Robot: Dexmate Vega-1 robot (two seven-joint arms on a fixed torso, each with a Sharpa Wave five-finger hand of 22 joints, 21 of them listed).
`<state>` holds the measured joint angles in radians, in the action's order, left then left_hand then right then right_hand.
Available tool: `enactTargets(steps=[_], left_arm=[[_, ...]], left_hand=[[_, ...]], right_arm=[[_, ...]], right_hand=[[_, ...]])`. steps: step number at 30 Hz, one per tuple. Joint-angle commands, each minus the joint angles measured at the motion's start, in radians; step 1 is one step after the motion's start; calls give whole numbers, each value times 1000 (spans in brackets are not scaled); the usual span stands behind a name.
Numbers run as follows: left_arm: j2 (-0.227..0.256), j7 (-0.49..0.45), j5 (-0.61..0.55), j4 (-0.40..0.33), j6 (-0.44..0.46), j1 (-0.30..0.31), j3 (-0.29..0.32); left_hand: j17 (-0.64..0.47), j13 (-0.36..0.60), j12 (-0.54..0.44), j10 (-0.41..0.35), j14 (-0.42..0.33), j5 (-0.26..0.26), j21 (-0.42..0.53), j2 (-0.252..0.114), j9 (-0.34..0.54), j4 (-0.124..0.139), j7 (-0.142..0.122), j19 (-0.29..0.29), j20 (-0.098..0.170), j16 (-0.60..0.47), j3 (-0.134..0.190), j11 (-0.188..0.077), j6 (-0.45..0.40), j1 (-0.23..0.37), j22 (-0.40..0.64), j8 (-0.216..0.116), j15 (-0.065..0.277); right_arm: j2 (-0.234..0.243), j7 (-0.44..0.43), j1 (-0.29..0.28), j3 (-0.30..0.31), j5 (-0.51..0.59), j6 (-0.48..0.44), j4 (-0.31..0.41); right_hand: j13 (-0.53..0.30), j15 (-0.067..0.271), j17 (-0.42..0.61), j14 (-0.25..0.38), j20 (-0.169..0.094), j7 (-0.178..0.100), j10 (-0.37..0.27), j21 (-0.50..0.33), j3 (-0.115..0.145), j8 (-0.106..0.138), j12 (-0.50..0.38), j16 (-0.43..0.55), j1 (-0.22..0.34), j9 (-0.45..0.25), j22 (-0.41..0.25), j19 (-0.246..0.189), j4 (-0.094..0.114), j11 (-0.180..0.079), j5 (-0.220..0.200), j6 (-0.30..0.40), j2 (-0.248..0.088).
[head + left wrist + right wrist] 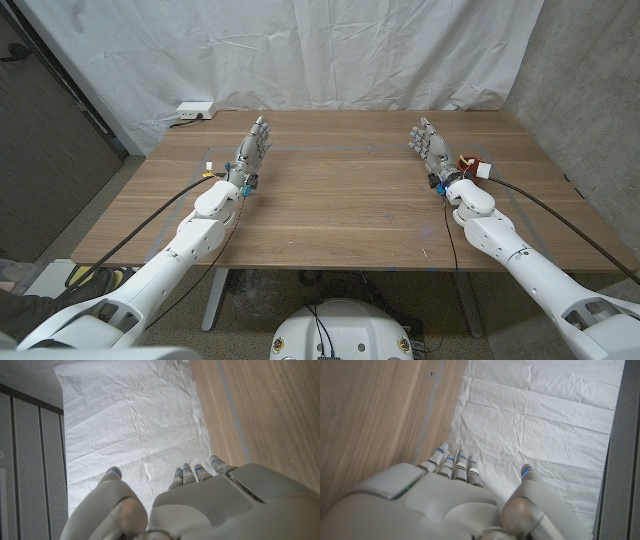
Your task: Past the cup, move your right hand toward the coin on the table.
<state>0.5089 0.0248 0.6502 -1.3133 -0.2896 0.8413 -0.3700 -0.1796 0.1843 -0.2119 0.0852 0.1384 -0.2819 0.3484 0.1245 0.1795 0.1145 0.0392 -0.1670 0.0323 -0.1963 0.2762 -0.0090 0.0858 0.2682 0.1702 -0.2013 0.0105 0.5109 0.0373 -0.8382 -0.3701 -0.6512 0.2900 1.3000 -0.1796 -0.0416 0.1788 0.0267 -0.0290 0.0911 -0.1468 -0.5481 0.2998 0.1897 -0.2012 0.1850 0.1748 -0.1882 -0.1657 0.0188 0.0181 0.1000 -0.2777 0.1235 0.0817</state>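
Observation:
My left hand (253, 148) is over the far left part of the wooden table (340, 205), fingers stretched toward the far edge and holding nothing. My right hand (430, 146) mirrors it on the far right, fingers also extended and empty. The left wrist view looks along the palm of the left hand (200, 505), with bare table wood (265, 410) beside it. In the right wrist view, the right hand (445, 505) likewise has bare wood (370, 410) alongside. A small red and white piece (471, 165) sits by my right wrist.
A white sheet (300, 50) hangs behind the table's far edge. A white box with a cable (194, 108) sits past the back left corner. A faint tape line (330, 150) runs across the table between the hands. A concrete wall (590, 80) stands on the right.

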Motion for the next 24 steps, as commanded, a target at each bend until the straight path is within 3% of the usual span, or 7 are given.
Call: enactTargets(steps=[1, 8, 12, 24], left_arm=[[0, -11, 1, -24, 4, 8, 2], [-3, -3, 11, -25, 4, 7, 4], [-25, 51, 41, 18, -21, -9, 5], [-16, 59, 57, 1, -12, -4, 14]], left_hand=[[-2, 4, -4, -2, -1, -7, 4, -1, 4, 1, 3, -6, 79, -4, 6, 5, 1, 12, 3, -6, -1], [-2, 3, -3, -2, -1, -8, 2, -3, 4, 0, 3, -5, 79, -3, 5, 5, 0, 13, 3, -5, -1], [-2, 3, -4, -4, -4, -9, 1, -4, 4, -1, 3, -3, 77, -3, 5, 5, -1, 14, 3, -5, -2], [-2, 3, -4, -10, -8, -11, -4, -12, 4, -3, 4, 2, 74, -3, 6, 5, -8, 19, 3, -5, -2]], right_arm=[[-1, 15, 6, 5, -11, 8, -10], [7, 9, 3, 5, -3, 4, 2], [18, 3, -1, 4, 4, -3, 18], [33, -4, -21, 10, 13, 9, 59]], right_hand=[[-3, -5, 2, 5, -13, 3, -14, -2, 5, 7, -6, 8, 13, -1, -4, -8, -4, -2, -6, 10, 1], [-3, -5, 1, 6, -11, 2, -14, 2, 5, 8, -6, 8, 17, -1, -5, -11, -7, 1, -5, 12, -1], [-3, -6, 1, 6, -11, 2, -14, 5, 6, 7, -6, 7, 19, -1, -5, -13, -9, 1, -4, 12, -2], [-4, -8, 1, 11, -9, 2, -18, 11, 7, 7, -8, 8, 25, 0, -5, -17, -13, 1, -2, 14, -6]])
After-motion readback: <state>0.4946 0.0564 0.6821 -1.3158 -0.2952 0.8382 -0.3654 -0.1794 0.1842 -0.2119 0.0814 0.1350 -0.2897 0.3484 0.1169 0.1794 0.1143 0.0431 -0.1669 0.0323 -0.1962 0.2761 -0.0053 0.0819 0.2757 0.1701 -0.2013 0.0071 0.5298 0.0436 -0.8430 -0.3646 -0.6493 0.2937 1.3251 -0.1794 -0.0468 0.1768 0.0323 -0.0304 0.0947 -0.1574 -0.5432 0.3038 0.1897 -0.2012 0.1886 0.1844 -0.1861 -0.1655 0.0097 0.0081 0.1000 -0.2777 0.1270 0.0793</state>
